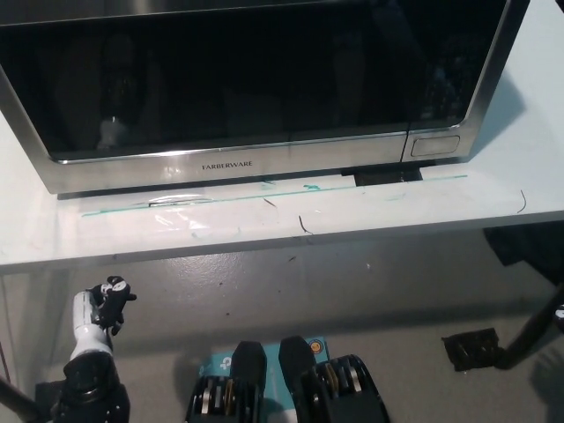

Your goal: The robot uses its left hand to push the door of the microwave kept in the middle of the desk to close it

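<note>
The stainless microwave (pixel 256 163) with a dark glass door (pixel 238 79) fills the top of the head view and stands on the white desk (pixel 291 220). Its door lies flush with the front, next to the control panel button (pixel 435 145). My white left hand (pixel 106 304) hangs low at the lower left, below the desk's front edge and well apart from the microwave, fingers curled in on nothing. A stand's black leg comes in at the lower right, ending in a dark foot on the floor.
A green line (pixel 264 196) runs along the desk in front of the microwave. The desk's front edge (pixel 264 247) crosses the picture, with grey floor (pixel 352 291) beneath it.
</note>
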`<state>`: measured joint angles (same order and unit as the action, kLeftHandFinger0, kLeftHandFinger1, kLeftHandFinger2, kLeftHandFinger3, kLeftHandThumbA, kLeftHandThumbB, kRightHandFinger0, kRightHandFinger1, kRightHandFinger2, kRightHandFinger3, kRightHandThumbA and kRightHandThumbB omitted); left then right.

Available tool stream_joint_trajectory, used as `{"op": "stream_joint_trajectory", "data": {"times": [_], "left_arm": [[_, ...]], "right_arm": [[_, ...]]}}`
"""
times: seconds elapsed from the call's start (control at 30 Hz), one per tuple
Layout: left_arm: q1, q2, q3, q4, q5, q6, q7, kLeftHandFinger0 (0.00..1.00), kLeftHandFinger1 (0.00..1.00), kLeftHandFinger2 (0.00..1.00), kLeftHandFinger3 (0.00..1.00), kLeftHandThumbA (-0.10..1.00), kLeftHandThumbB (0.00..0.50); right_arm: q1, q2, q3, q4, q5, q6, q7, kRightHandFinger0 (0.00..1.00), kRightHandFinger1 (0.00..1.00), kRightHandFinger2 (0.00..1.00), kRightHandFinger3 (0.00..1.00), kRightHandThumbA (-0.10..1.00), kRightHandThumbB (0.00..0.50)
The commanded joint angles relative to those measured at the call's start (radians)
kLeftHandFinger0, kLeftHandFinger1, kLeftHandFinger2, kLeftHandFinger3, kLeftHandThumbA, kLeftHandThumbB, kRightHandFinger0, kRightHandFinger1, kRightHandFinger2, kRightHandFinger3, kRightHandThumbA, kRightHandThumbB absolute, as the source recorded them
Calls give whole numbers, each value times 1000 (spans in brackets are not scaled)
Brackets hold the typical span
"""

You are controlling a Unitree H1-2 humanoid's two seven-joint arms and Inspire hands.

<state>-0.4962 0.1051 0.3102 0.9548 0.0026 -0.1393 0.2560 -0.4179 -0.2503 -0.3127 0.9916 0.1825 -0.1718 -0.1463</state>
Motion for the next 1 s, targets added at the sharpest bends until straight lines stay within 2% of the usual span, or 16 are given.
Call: {"op": "stream_joint_trajectory", "data": {"times": [0.0, 0.13, 0.27, 0.3, 0.37, 0.4, 0.47, 0.53, 0.63, 0.67, 0.8, 0.83, 0.9, 0.93, 0.97], "left_arm": [[-23, 19, -15, -5, -18, 5, 6, 3, 64, 303, 457, -77, 0], [-16, 20, -24, -8, -16, -1, 14, 14, 84, 320, 460, -92, 0], [-14, 19, -25, -7, -20, 5, 26, 0, 48, 265, 409, -95, 1], [-20, 20, -18, 14, -35, -15, 17, 0, 19, 244, 393, -100, 0], [-22, 23, -24, 21, -29, -18, 23, 0, 20, 247, 401, -100, 0], [-21, 22, -24, 18, -32, -14, 21, 0, 13, 225, 390, -100, 3], [-20, 22, -27, 22, -38, -16, 13, 8, 30, 228, 397, -100, 0], [-23, 23, -33, 19, -37, -18, 7, 10, 47, 251, 420, -100, 0], [-19, 20, -41, 4, -29, -1, 24, 0, 34, 229, 403, -63, 1], [-24, 24, -40, -1, -37, 0, 12, 4, 49, 241, 406, -61, 0], [-26, 29, -45, 11, -38, -13, 12, 0, 51, 238, 392, -45, 1], [-26, 29, -46, 10, -39, -15, 10, 8, 63, 259, 401, -51, 0], [-21, 28, -50, 0, -35, -11, 15, 15, 60, 257, 399, -54, 2], [-23, 29, -49, 6, -38, -13, 15, 0, 41, 244, 398, -50, 0], [-23, 32, -52, 9, -36, -14, 12, 15, 65, 269, 420, -64, 0]], "right_arm": [[-39, -26, 0, -11, 3, -39, -1, 719, 730, 771, 861, 226, 157], [-39, -29, 7, -8, -8, -38, -5, 726, 735, 784, 880, 252, 161], [-41, -28, 5, -6, -3, -41, -1, 747, 750, 796, 879, 243, 162], [-41, -27, 6, -15, -4, -33, -4, 732, 734, 793, 885, 252, 169], [-47, -29, 8, -11, -7, -35, -8, 721, 727, 781, 877, 249, 174], [-46, -26, -1, -21, 9, -19, 1, 767, 761, 801, 883, 234, 158], [-50, -27, -2, -10, 8, -27, 1, 770, 755, 789, 867, 231, 168], [-51, -32, 13, -12, -11, -27, -3, 764, 759, 810, 932, 262, 155], [-44, -28, 4, -29, 4, -26, 7, 811, 801, 849, 951, 230, 137], [-51, -26, 4, -21, 3, -29, 3, 805, 797, 843, 939, 228, 137], [-54, -25, -4, -14, 10, -33, 0, 674, 679, 742, 858, 214, 154], [-55, -24, -7, -11, 15, -35, 2, 667, 674, 731, 843, 206, 161], [-55, -25, -6, -10, 14, -36, 7, 743, 747, 790, 871, 215, 156], [-57, -26, -2, -8, 6, -29, -4, 745, 744, 788, 887, 226, 163], [-51, -27, 4, -14, 0, -41, 4, 739, 739, 788, 895, 240, 155]]}}
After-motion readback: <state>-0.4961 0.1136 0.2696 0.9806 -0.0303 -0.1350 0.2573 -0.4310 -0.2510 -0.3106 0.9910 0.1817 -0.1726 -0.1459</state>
